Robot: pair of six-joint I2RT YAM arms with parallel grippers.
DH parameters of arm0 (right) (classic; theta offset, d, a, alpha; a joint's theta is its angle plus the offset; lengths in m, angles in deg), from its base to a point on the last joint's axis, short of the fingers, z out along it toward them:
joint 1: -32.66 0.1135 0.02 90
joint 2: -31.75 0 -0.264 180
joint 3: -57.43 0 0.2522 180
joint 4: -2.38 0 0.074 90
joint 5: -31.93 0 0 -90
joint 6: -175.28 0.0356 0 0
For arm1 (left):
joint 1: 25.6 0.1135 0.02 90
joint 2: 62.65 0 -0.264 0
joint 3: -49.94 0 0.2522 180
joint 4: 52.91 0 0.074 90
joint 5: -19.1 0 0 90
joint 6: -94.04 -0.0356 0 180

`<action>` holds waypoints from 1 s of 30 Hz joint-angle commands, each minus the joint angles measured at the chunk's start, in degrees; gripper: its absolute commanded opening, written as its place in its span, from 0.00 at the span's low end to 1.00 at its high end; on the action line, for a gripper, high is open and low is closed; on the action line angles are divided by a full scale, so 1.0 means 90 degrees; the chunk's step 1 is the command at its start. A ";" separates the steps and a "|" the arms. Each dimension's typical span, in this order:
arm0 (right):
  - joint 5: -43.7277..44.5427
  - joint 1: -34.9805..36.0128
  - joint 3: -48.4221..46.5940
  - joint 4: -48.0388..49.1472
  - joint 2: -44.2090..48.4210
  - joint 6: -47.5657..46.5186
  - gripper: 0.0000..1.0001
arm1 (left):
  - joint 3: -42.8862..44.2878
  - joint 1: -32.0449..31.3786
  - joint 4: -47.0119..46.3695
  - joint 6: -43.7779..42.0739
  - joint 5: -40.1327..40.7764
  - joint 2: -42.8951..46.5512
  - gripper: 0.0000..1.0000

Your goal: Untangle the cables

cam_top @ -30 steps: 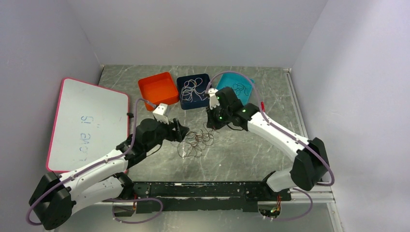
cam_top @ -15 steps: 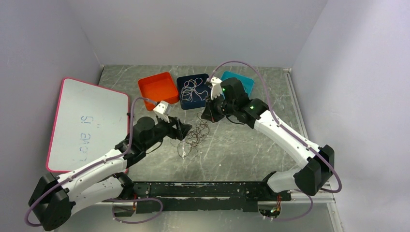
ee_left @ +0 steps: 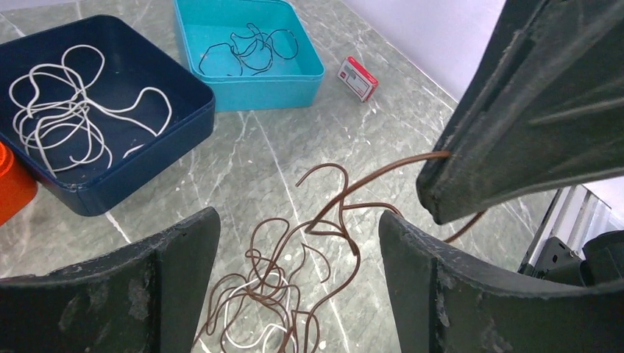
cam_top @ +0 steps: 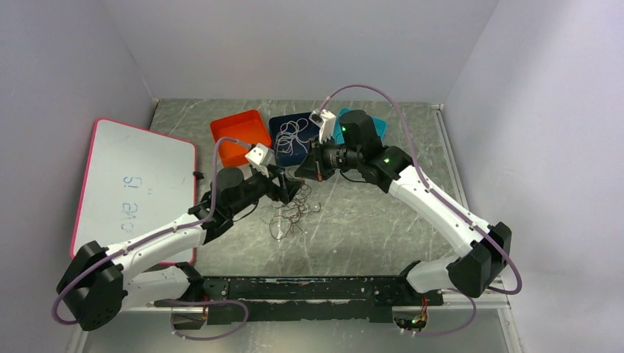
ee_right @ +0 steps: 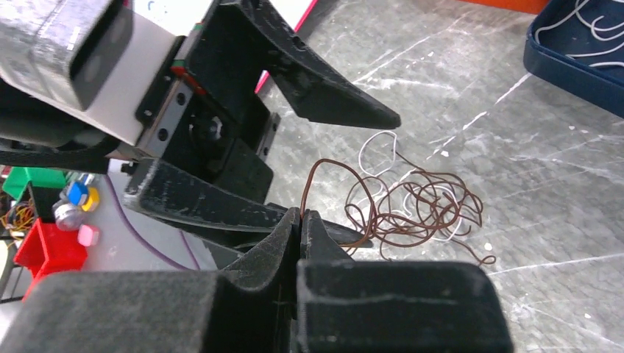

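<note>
A tangle of brownish-red cables (cam_top: 293, 213) lies on the grey table between the arms, with a white strand (ee_right: 380, 133) mixed in. My right gripper (ee_right: 301, 215) is shut on one brownish-red strand and holds it lifted off the tangle; in the top view it (cam_top: 303, 171) hangs just behind the tangle. My left gripper (ee_left: 298, 220) is open and empty right above the tangle (ee_left: 283, 290), close beside the right gripper (ee_left: 515, 110). A white cable (ee_left: 66, 118) lies in the navy bin and a black cable (ee_left: 250, 44) in the teal bin.
An orange bin (cam_top: 234, 136), the navy bin (cam_top: 283, 125) and the teal bin (cam_top: 377, 123) stand in a row at the back. A pink-framed whiteboard (cam_top: 132, 184) lies at the left. A small red item (ee_left: 358, 78) lies beside the teal bin.
My right gripper has swung left and back with the brownish-red strand, pulling it up from the tangle. My left gripper has moved up and back, still open over the tangle.
</note>
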 commanded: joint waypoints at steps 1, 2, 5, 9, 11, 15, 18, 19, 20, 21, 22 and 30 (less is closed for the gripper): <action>-0.0333 0.0029 -0.0196 0.0190 0.0136 0.0241 0.00 | 0.0256 0.0015 -0.0797 -0.0034 -0.0301 -0.0229 0.84; -0.0374 0.0029 -0.0185 0.0252 0.0151 0.0318 0.00 | 0.0277 0.0012 -0.0862 -0.0022 -0.0320 -0.0312 0.84; -0.0475 0.0029 -0.0150 0.0435 0.0241 0.0491 0.00 | 0.0294 0.0020 -0.1098 -0.0011 -0.0386 -0.0485 0.83; -0.0455 0.0033 -0.0173 0.0590 0.0326 0.0644 0.00 | 0.0257 0.0017 -0.1334 0.0119 -0.0490 -0.0650 0.73; -0.0342 0.0029 -0.0233 0.0598 0.0362 0.0697 0.00 | 0.0171 0.0019 -0.1421 0.0243 -0.0536 -0.0695 0.66; -0.0045 0.0023 -0.0331 0.0637 0.0486 0.0802 0.00 | -0.0030 0.0013 -0.1446 0.0630 -0.0564 -0.0770 0.54; 0.0081 0.0020 -0.0424 0.0706 0.0577 0.0878 0.00 | -0.0213 0.0013 -0.1574 0.0808 -0.0599 -0.0828 0.38; 0.0139 0.0020 -0.0464 0.0704 0.0591 0.0889 0.00 | -0.0262 0.0009 -0.1594 0.0847 -0.0622 -0.0834 0.34; 0.0189 0.0026 -0.0556 0.0694 0.0600 0.0890 0.00 | -0.0300 0.0019 -0.1601 0.0873 -0.0624 -0.0845 0.32; 0.0231 0.0027 -0.0620 0.0678 0.0607 0.0874 0.00 | -0.0331 0.0015 -0.1585 0.0885 -0.0615 -0.0846 0.31; 0.0276 0.0026 -0.0710 0.0670 0.0610 0.0866 0.00 | -0.0376 0.0019 -0.1571 0.0908 -0.0613 -0.0846 0.31; 0.0500 0.0022 -0.1416 0.0572 0.0652 0.0759 0.00 | -0.0697 0.0018 -0.1485 0.0930 -0.0620 -0.0826 0.31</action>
